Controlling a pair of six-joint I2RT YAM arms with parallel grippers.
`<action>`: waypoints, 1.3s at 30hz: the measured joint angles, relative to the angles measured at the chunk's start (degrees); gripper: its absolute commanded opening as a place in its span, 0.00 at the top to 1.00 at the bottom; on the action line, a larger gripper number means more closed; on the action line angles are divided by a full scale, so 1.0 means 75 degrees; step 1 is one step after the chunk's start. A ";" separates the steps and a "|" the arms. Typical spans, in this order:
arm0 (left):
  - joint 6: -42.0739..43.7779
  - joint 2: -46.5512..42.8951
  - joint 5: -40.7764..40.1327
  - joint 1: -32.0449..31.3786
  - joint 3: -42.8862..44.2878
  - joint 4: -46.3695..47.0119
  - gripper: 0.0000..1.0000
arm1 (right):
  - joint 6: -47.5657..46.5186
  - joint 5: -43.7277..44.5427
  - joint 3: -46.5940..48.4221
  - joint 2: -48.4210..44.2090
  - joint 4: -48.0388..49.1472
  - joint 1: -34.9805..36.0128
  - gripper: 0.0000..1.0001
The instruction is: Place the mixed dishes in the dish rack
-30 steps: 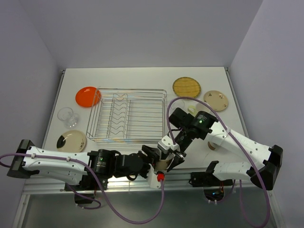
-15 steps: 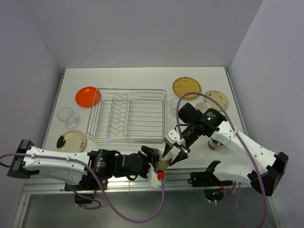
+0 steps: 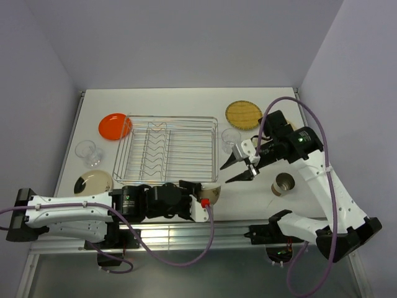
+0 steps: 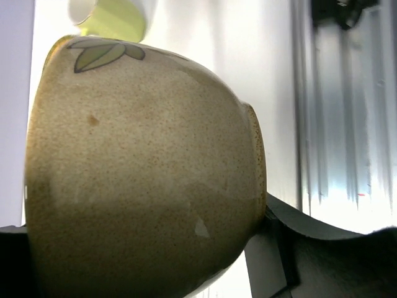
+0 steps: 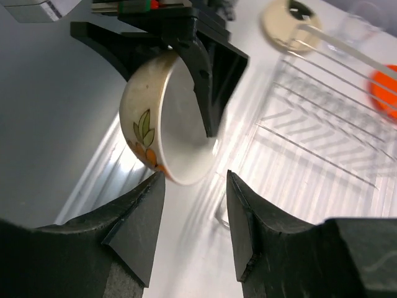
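Nothing loaded yet: dish rack [image 3: 170,117] bare, left jaws clamp the beige bowl [image 3: 211,194] by its near edge, right jaws gape empty, orange plate [image 3: 115,126] and others wait outside

Dish rack [image 3: 173,117] open above; clear cup [image 3: 231,137] alongside.

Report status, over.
Left gripper shut on beige leaf-painted bowl, held on its side at near right corner of silver wire dish rack. Right gripper open, empty, off right. Rack slots bare.
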 measured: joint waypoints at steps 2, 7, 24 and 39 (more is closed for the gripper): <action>-0.0122 -0.0119 0.0213 0.0373 -0.0023 0.0105 0.62 | 0.0099 -0.0087 0.0195 0.0015 0.0038 -0.0530 0.49; -0.0446 -0.0259 0.0903 0.1466 -0.0026 0.0624 0.60 | 0.0833 -0.0309 0.0364 0.0035 0.0458 -0.1926 0.49; -0.5496 0.1929 0.4162 0.6752 0.0009 0.4934 0.61 | 0.2626 -0.1355 -0.1781 -0.0294 0.1909 -0.4960 0.49; -0.9696 0.4660 0.6006 0.7606 0.0414 0.6895 0.62 | 0.2856 -0.1944 -0.2850 -0.1003 0.2238 -0.5441 0.50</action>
